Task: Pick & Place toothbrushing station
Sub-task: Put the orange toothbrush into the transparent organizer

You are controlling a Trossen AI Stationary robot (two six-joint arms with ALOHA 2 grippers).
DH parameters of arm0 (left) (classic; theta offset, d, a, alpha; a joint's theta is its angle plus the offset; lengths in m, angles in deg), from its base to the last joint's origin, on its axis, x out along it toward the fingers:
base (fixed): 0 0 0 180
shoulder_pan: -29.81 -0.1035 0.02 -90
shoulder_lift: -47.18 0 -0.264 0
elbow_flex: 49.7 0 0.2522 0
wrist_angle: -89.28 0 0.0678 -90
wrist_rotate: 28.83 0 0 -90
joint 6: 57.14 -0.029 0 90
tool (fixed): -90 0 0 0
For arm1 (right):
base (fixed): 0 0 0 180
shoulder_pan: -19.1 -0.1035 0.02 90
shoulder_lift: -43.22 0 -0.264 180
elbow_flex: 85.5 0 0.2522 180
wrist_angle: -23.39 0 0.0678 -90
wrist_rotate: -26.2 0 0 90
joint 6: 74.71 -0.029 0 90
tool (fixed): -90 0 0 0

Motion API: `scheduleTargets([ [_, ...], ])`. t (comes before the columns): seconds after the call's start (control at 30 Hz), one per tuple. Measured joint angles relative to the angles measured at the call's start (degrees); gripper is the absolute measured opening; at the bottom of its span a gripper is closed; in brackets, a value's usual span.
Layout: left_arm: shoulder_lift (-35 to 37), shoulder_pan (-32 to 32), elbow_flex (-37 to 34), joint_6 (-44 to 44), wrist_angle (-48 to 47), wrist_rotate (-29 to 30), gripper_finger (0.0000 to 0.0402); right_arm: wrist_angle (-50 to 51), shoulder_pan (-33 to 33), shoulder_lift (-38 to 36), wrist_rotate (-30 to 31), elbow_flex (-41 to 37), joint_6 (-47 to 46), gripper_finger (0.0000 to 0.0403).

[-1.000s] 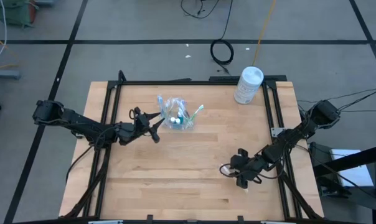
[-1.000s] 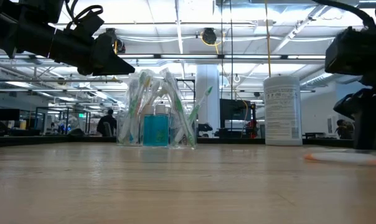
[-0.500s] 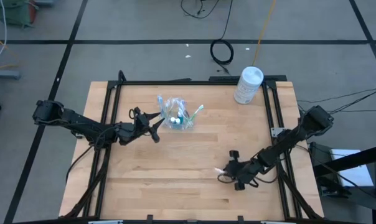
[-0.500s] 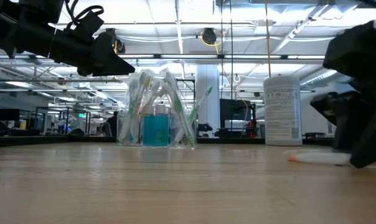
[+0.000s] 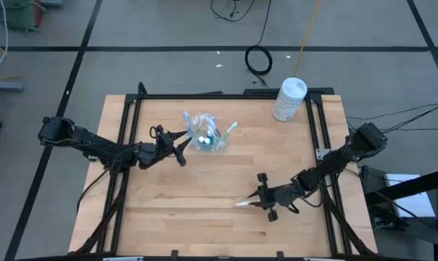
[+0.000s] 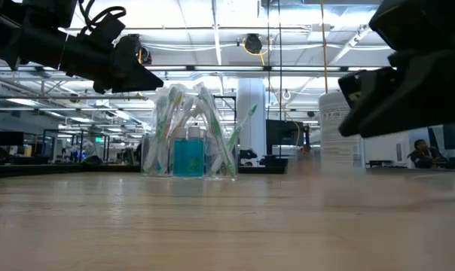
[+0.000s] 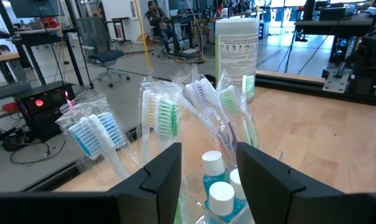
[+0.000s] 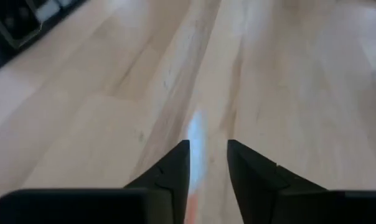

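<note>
The clear cup (image 5: 207,139) stands on the wood a little left of centre, toward the back. It holds wrapped toothbrushes (image 7: 166,115), heads up, and small blue tubes with white caps (image 7: 214,167). My left gripper (image 5: 186,145) is open and level at the cup's left side. In the left wrist view its fingers (image 7: 166,177) frame the cup's contents. Near the table's front right, my right gripper (image 5: 262,204) is part open at a single pale toothbrush (image 5: 243,204). The toothbrush sticks out of it toward the table's left. My left gripper is close against the cup's left side; I cannot tell whether its fingers touch the cup. My right gripper's two fingers are apart at the loose toothbrush, near one end (image 8: 193,205). The fingers lie along it, slanting down from the table's right. The rest of it (image 8: 197,132) reaches out ahead of the fingertips.
A white cylindrical canister (image 5: 289,98) stands at the table's far right corner. Black frame rails (image 5: 125,167) run along the table's sides and back. Bare wood lies between the cup and my right gripper.
My right gripper has gone toward the table's left edge and has rolled. The loose toothbrush has gone left with it. In the low view it lay on the wood a second ago and no longer shows there.
</note>
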Motion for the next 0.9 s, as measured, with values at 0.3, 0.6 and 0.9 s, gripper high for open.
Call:
scheduleTargets([
  [0.3,0.0,0.0,0.0,0.1,0.1,0.0,0.0157,0.2,4.1,0.0,-1.5,0.0,-6.3,0.0111],
  [0.6,0.0,0.0,0.0,0.2,0.1,0.0,0.0157,1.3,2.9,3.7,-9.2,0.0,-13.6,0.0114],
  [0.9,0.0,0.0,0.0,0.6,0.1,0.0,0.0157,-1.2,3.7,10.3,-8.7,0.2,-12.8,0.0124],
])
